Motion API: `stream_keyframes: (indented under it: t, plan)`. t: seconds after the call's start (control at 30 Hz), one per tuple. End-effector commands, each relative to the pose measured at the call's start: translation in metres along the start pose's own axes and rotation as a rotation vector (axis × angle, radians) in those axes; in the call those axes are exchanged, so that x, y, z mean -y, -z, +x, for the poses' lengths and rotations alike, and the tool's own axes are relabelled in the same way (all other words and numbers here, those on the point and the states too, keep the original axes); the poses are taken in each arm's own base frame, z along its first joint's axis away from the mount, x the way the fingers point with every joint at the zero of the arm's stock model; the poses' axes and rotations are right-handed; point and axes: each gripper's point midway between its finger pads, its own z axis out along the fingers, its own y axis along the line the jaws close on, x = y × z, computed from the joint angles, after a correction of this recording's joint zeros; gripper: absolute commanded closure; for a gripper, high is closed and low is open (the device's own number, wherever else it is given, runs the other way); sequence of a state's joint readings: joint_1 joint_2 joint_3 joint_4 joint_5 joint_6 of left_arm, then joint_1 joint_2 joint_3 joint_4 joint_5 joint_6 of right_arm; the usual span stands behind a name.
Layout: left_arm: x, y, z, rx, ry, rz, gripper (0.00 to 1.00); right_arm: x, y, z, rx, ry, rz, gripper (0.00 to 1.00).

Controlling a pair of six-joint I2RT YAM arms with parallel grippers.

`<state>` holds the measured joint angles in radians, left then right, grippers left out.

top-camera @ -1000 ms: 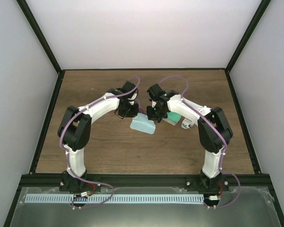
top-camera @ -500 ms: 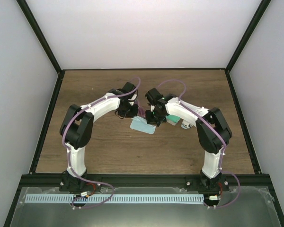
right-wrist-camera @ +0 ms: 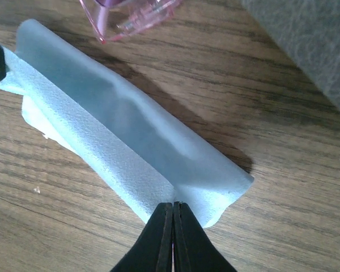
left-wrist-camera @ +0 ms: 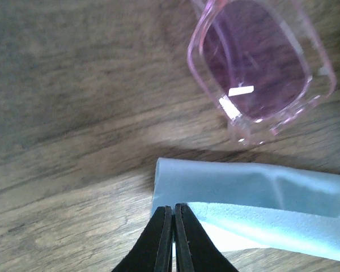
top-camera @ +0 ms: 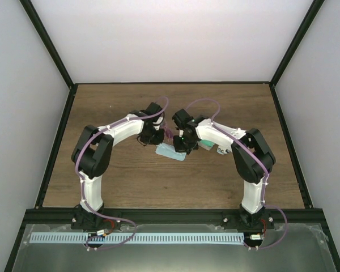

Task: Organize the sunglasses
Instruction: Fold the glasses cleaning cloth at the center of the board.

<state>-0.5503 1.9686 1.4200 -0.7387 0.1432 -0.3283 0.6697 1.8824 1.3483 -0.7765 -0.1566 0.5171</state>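
Your left tool (left-wrist-camera: 173, 212) and right tool (right-wrist-camera: 173, 207) each clench the cloth (right-wrist-camera: 130, 130); an uneven pull may free it or nudge the sunglasses (left-wrist-camera: 255, 62) at upper right.

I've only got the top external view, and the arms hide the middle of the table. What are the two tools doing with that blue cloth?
Observer: In the left wrist view, the left tool is shut on one end of the light blue cloth.
Operator: And the right one?
Observer: In the right wrist view, the right tool is shut on the opposite end, and the cloth is folded over lengthwise between them.
Operator: Where are the pink sunglasses?
Observer: The pink sunglasses lie on the table just past the cloth's far edge, held by neither tool.
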Motion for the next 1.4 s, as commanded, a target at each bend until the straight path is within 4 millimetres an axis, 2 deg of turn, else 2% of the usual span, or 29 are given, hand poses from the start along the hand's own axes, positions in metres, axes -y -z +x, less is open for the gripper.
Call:
stream_keyframes:
  t: [0.0,0.17,0.53,0.8,1.0,1.1,1.3,1.37]
  plan:
    - [0.000,0.004,0.000,0.024,-0.034,0.010,0.96,0.002,-0.005,0.005,-0.014,-0.002,0.012,0.99]
    - [0.000,0.005,-0.003,0.031,-0.040,0.008,0.96,0.004,-0.006,0.008,-0.018,0.001,0.018,0.99]
    - [0.000,0.000,0.007,-0.003,-0.034,0.022,0.96,0.005,-0.011,0.011,-0.029,0.004,0.017,0.99]
    - [-0.004,-0.007,0.024,-0.040,-0.042,0.025,0.96,0.007,-0.017,0.011,-0.040,0.013,0.025,0.99]
    - [-0.007,-0.010,0.022,-0.043,-0.045,0.011,0.96,0.006,-0.019,0.009,-0.043,0.012,0.026,0.98]
    - [-0.006,-0.011,0.020,-0.042,-0.047,0.010,0.95,0.004,-0.018,0.007,-0.039,0.013,0.023,0.93]
    - [-0.005,-0.007,0.018,-0.033,-0.054,0.013,0.85,-0.003,-0.004,-0.001,-0.009,0.018,0.007,0.79]
    - [-0.004,-0.006,0.018,-0.032,-0.055,0.017,0.82,-0.005,0.001,-0.004,0.000,0.021,0.003,0.78]
